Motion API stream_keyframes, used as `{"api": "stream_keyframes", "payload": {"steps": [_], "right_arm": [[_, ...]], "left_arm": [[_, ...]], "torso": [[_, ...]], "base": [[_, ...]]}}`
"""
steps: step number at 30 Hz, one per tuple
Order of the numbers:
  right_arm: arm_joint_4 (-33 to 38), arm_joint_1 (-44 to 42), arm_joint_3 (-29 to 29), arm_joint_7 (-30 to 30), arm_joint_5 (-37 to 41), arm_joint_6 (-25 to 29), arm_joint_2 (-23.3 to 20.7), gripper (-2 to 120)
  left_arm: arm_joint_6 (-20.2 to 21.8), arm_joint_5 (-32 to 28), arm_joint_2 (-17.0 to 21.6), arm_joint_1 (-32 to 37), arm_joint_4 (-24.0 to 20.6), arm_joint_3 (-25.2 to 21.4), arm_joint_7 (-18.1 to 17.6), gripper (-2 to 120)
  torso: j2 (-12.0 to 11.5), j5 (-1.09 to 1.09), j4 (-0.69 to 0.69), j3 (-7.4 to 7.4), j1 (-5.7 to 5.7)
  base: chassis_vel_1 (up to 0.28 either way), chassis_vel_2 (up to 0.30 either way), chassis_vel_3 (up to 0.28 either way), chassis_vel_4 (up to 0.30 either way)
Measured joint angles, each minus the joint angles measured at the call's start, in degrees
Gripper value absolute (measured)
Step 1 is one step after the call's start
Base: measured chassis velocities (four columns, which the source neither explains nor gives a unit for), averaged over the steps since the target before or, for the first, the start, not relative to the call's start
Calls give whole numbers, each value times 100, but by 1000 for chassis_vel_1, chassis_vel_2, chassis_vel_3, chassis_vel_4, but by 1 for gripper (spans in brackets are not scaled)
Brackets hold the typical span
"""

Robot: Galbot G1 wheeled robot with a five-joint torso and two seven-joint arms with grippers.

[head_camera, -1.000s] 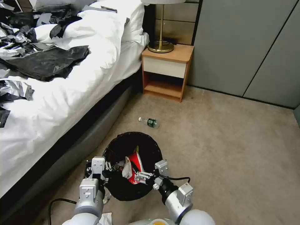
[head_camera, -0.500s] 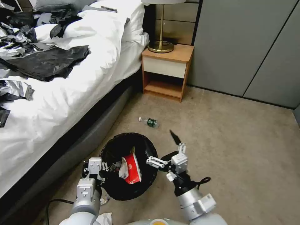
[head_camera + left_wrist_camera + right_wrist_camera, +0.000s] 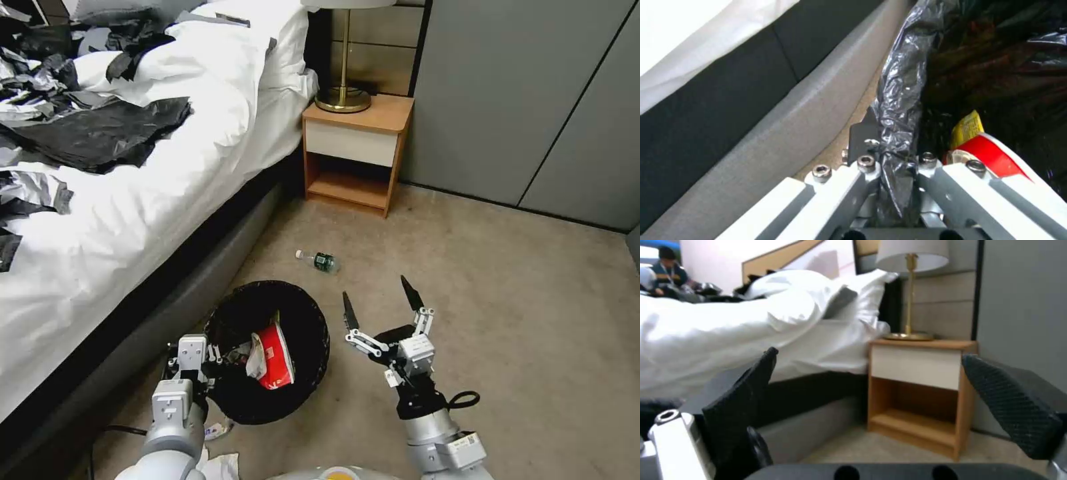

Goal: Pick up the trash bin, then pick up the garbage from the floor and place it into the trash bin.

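- Your left tool (image 3: 200, 365) was clenched on the rim of the trash bin (image 3: 267, 413), a small round pail lined with a glossy black plastic bag; in the left wrist view the crinkled bag liner (image 3: 898, 110) was pinched between its jaws.
- Your right tool (image 3: 381, 305) hung just beside the bin on its right, above the carpet, released, its two black-tipped fingers (image 3: 1011, 406) spread wide and holding nothing.
- Inside the bin lay a red-and-white packet (image 3: 273, 347) with a yellow foil wrapper (image 3: 967, 128) beside it.
- A clear plastic bottle with a green label (image 3: 320, 261) lay on its side on the beige carpet floor (image 3: 507, 320), beyond the bin, short of the wooden nightstand (image 3: 353, 150).
- That bottle looked light, stiff and smooth, so likely to roll or slip; you would probably do best taking it across the labelled middle.
- The bin looked light, but the liner was slick and soft at the rim.
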Motion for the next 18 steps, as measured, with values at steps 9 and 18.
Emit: {"api": "stream_keyframes", "payload": {"steps": [9, 18], "right_arm": [[-254, 47, 90, 63, 77, 60, 12, 100], [-406, 157, 93, 59, 168, 43, 31, 100]], "left_arm": [[0, 0, 0, 2, -32, 15, 2, 0], [0, -21, 6, -11, -38, -2, 2, 0]], "torso": [[0, 0, 0, 0, 0], [0, 0, 0, 0, 0]], "base": [[0, 0, 0, 0], [0, 0, 0, 0]]}}
